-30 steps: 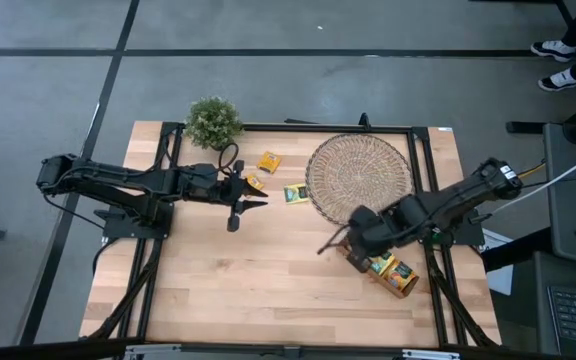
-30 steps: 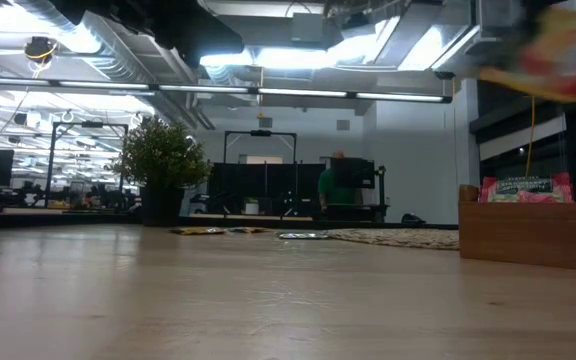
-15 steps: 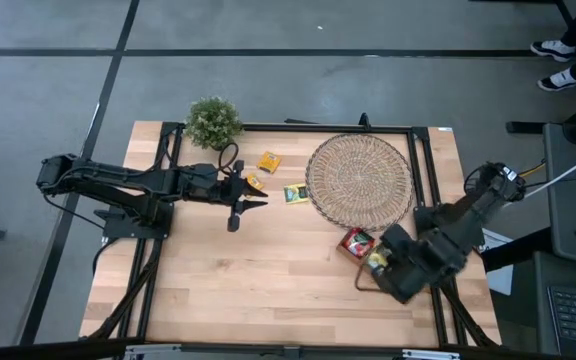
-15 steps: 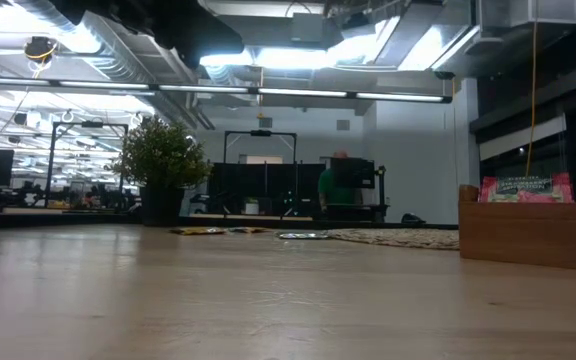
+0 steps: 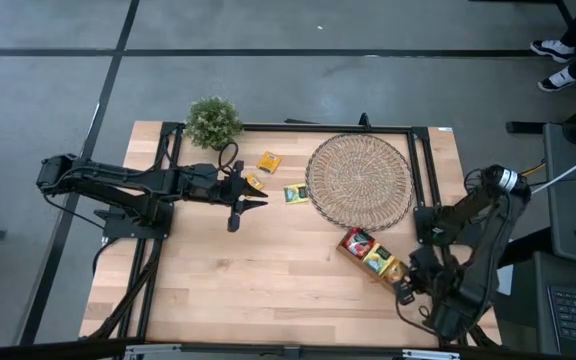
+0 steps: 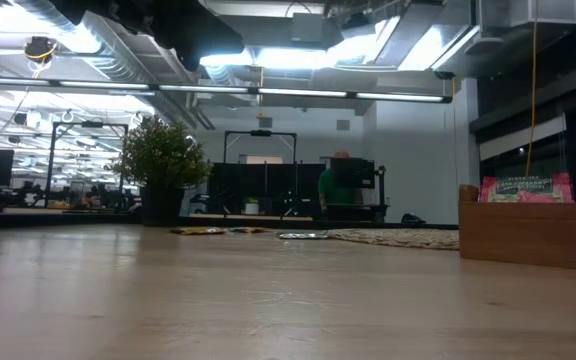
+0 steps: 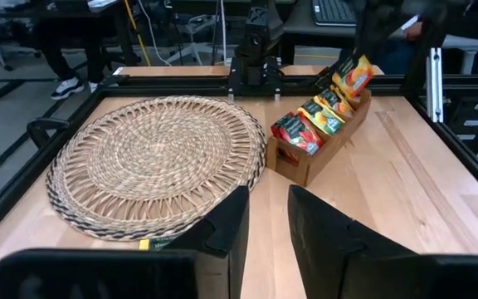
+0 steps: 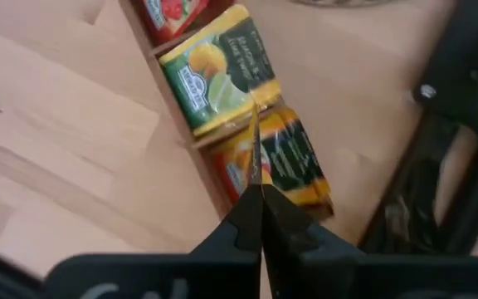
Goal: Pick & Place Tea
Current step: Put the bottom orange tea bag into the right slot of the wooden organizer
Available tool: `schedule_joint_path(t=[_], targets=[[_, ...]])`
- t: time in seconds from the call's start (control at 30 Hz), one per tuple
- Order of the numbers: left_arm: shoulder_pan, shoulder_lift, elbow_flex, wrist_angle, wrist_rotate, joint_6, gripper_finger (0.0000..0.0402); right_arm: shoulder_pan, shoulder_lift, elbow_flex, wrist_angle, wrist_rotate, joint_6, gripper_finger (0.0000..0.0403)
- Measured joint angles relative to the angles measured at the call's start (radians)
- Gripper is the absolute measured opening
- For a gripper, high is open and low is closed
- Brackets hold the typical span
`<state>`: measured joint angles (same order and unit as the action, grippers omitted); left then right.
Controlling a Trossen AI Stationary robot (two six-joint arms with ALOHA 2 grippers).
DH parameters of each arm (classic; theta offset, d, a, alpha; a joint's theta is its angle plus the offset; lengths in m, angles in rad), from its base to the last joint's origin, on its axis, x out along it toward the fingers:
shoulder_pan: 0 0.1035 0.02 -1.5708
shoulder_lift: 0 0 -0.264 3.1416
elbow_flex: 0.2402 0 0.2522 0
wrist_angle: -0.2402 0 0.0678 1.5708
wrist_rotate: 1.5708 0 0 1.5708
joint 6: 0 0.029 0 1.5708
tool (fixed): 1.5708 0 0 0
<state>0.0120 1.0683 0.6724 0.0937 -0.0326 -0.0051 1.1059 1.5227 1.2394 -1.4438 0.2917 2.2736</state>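
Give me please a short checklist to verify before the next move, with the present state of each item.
1. Right gripper shut: ok; its fingers meet over the orange sachets in the wooden tray.
2. Right gripper holds a sachet: cannot tell; a thin edge shows at the fingertips.
3. Left gripper holds nothing: ok; it hovers partly open beside the yellow sachet.
4. Woven mat free to receive tea: ok, nothing lies on it.
5. Loose sachets reachable: ok; three lie flat on the table left of the mat.
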Motion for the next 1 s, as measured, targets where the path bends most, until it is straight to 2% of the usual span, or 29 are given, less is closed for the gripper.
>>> schedule_joint_path(t=[0.4,0.6,0.8,1.0], targets=[[0.000,0.000,0.000,0.022,0.000,0.000,0.0086,0.008,0.000,-0.191,0.041,0.029,0.000,0.0003],[0.000,0.000,0.000,0.047,-0.002,0.000,0.0082,0.008,0.000,-0.198,0.042,0.013,0.009,0.0012],[0.000,0.000,0.000,0.064,-0.029,0.001,0.0086,0.001,0.000,-0.198,0.068,-0.073,0.050,0.0019],[0.000,0.000,0.000,0.066,-0.029,0.018,0.0082,-0.018,0.000,-0.198,0.090,-0.076,0.059,0.0020]])
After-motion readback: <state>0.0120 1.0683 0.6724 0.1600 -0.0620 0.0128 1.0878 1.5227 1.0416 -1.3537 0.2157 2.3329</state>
